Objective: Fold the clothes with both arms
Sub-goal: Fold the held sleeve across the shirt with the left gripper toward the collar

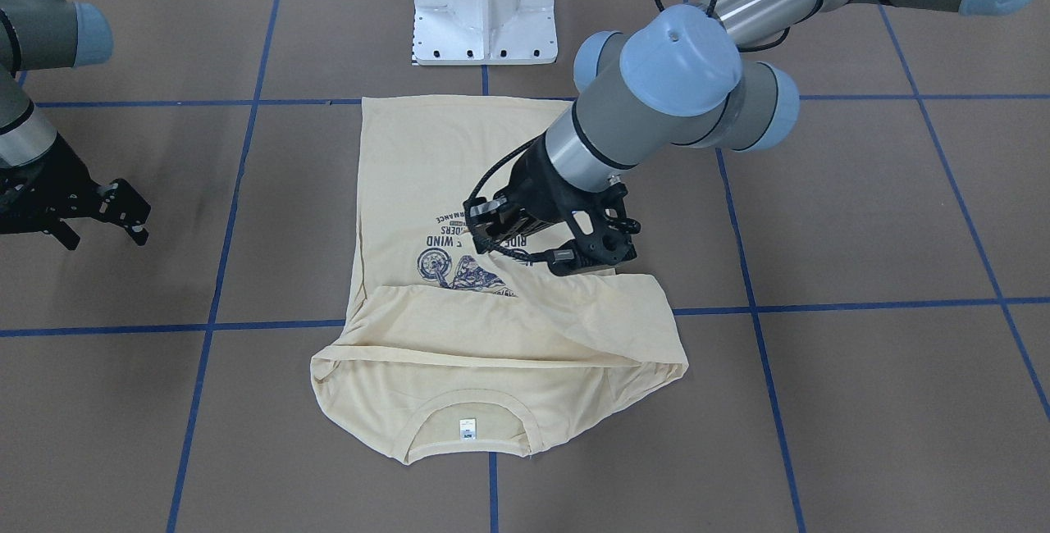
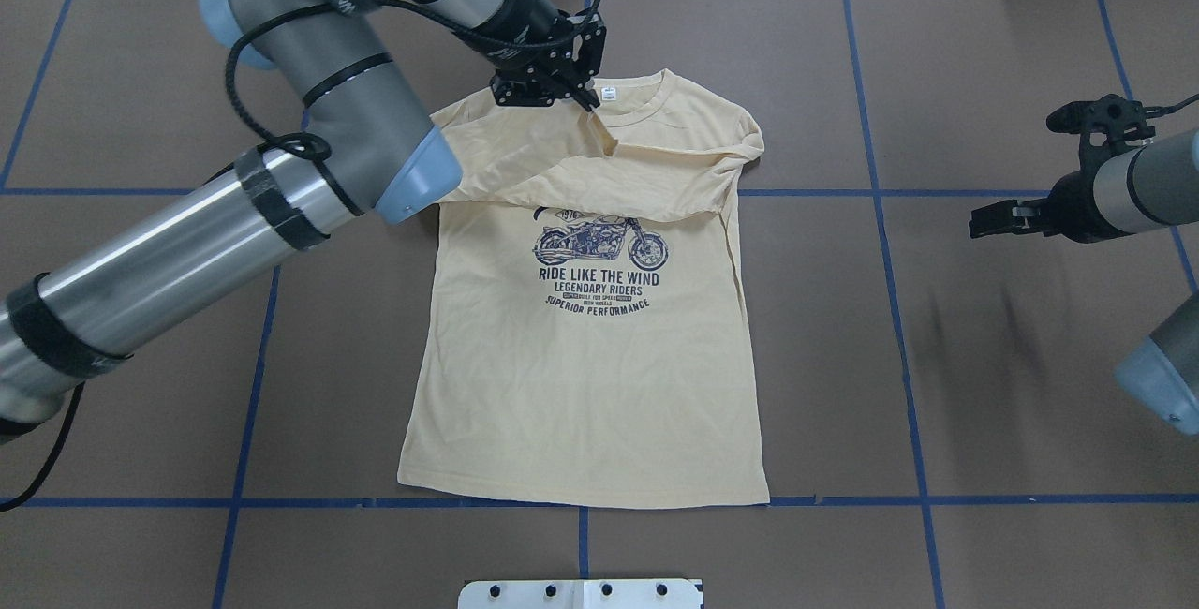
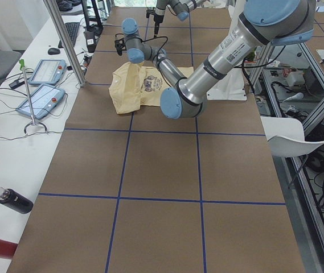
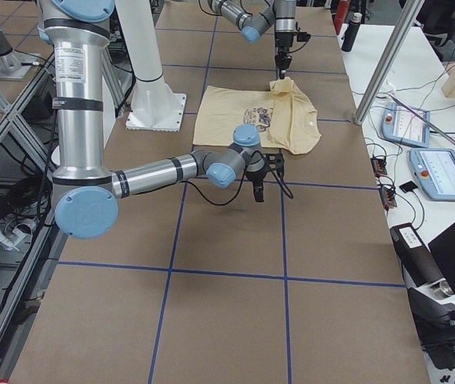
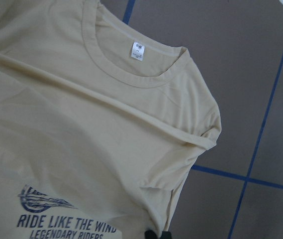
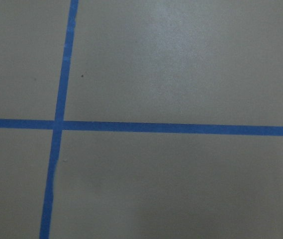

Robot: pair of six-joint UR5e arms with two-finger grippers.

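Here the shirt [image 2: 581, 384] lies print-up midway between the left and right edges of the counter [image 2: 937, 356], hem toward the robot's edge, collar toward the far edge. A band of cloth is folded across its chest. The left arm's fingers [image 2: 583, 94] pinch a raised fold beside the collar. The right arm's fingers [image 2: 1002, 214] hang spread wide toward the right edge, well apart from the shirt.
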